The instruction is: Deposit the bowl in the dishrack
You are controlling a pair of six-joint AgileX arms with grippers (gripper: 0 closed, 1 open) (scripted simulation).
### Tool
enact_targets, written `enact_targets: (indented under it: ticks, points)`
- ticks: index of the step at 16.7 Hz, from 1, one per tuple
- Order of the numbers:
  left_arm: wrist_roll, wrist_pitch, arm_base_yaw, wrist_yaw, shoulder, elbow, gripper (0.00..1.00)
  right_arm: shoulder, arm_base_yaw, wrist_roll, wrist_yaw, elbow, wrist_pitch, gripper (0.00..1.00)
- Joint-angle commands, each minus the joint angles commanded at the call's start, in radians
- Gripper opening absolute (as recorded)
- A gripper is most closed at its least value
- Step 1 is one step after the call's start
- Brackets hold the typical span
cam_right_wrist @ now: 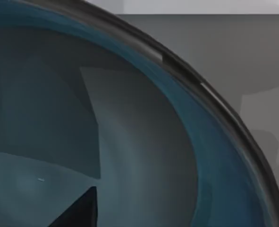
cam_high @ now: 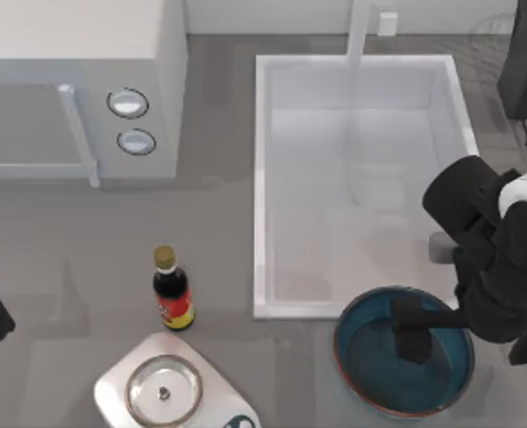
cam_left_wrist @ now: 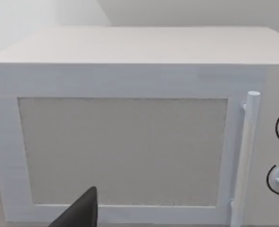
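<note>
Inside the bowl, right pincer, grip state unclear; sauce bottle label unreadable.

Showing are one bowl, one sink, one microwave with two knobs, one bottle, one lid and two arms.

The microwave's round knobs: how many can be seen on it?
2. The upper knob and the lower knob sit one above the other at the right end of the microwave front, beside its handle.
</note>
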Motion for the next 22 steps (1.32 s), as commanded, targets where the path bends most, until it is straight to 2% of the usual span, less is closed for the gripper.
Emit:
enact_targets:
  ticks: [1,14,22]
  points:
    - [0.0,0.0,0.0,0.0,0.0,0.0,1.0,0.0,0.0,0.0,0.0,0.0,0.0,1.0]
    - [0.0,0.0,0.0,0.0,0.0,0.0,1.0,0.0,0.0,0.0,0.0,0.0,0.0,0.02]
    - [0.0,0.0,0.0,0.0,0.0,0.0,1.0,0.0,0.0,0.0,0.0,0.0,0.0,0.0]
